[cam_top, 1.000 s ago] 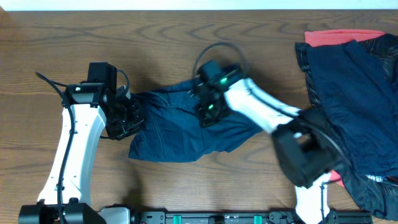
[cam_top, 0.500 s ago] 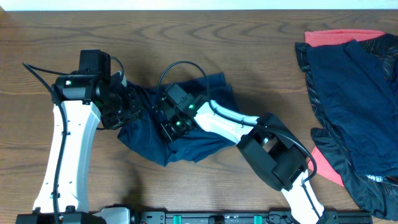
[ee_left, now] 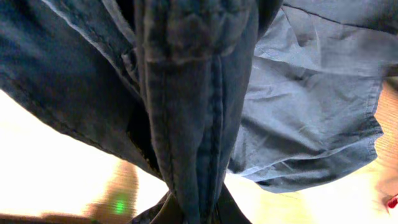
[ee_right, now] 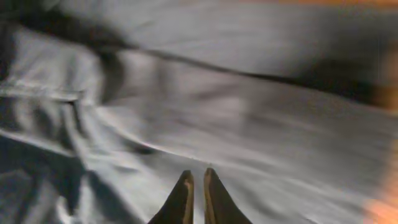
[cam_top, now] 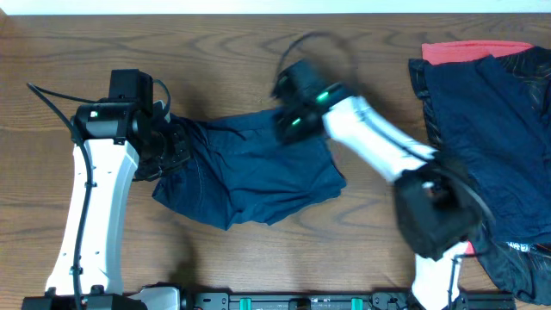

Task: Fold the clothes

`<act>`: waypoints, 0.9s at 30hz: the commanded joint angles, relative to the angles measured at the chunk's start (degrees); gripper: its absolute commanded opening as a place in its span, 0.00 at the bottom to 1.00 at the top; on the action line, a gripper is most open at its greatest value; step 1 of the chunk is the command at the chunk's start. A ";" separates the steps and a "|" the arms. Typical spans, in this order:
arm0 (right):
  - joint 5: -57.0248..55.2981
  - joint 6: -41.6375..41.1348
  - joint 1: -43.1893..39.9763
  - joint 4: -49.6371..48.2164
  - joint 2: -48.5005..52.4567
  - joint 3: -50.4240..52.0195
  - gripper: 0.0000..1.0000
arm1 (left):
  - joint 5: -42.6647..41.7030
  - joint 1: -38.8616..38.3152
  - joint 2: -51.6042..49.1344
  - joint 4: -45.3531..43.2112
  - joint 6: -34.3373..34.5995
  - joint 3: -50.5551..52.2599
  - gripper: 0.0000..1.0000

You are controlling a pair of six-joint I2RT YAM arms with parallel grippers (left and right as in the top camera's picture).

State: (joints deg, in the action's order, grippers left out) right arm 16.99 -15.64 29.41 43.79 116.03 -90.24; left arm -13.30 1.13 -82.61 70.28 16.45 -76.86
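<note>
Navy shorts [cam_top: 258,172] lie crumpled on the table [cam_top: 370,52], limp and light, likely to sag wherever unsupported. Left gripper [cam_top: 172,155] clenches their bunched left edge; right gripper [cam_top: 291,129], fingers nearly touching, hovers at the upper-right hem, holding nothing yet.

Overhead, the right arm [cam_top: 379,146] and right gripper [cam_top: 288,129] are smeared with blur, so its jaws cannot be read there. The left gripper [cam_top: 172,155] is in plain view, pinching the shorts [cam_top: 258,176]. The pile [cam_top: 491,129] at the right runs off the edge and covers most of a red garment [cam_top: 465,52]. The right wrist view is blurred throughout. In the left wrist view, bunched cloth hides nearly all of that gripper.
</note>
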 commanded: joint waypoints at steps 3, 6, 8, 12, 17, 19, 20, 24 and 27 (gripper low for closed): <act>-4.35 3.08 -4.46 4.33 0.61 2.36 0.02 | 0.26 0.31 0.76 -0.31 -0.79 -1.81 0.06; -5.53 3.06 -5.53 4.44 1.92 5.07 0.02 | -1.25 0.31 0.76 -0.72 -0.79 -1.81 0.06; -5.66 3.08 -5.55 3.78 2.36 6.80 0.01 | -1.73 0.31 0.76 -1.14 -0.76 -1.81 0.06; -5.68 3.06 -4.94 1.44 2.82 10.49 0.01 | -4.13 0.31 0.76 -2.36 -0.79 -1.81 0.06; -6.49 3.04 -4.50 -0.98 3.15 14.45 0.01 | -10.95 0.11 0.74 -4.04 -0.70 -1.81 0.06; -6.47 3.04 -4.26 -1.70 3.17 15.80 0.01 | -15.06 -0.52 0.74 -4.59 0.35 -1.81 0.06; -6.47 3.04 -4.04 -2.05 3.17 16.44 0.01 | -17.27 -1.03 0.74 -4.87 1.16 -1.81 0.06; -6.49 3.02 -2.91 -2.29 3.17 17.79 0.01 | -26.01 -4.50 0.74 -8.66 5.29 -1.81 0.06; -6.51 3.02 -1.73 -2.23 3.17 18.18 0.01 | -26.80 -8.22 0.70 -12.52 10.73 -1.79 0.06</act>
State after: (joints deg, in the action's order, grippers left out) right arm 11.62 -13.15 25.32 40.45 116.38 -75.44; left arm -33.34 -4.14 -82.61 59.61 21.23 -76.86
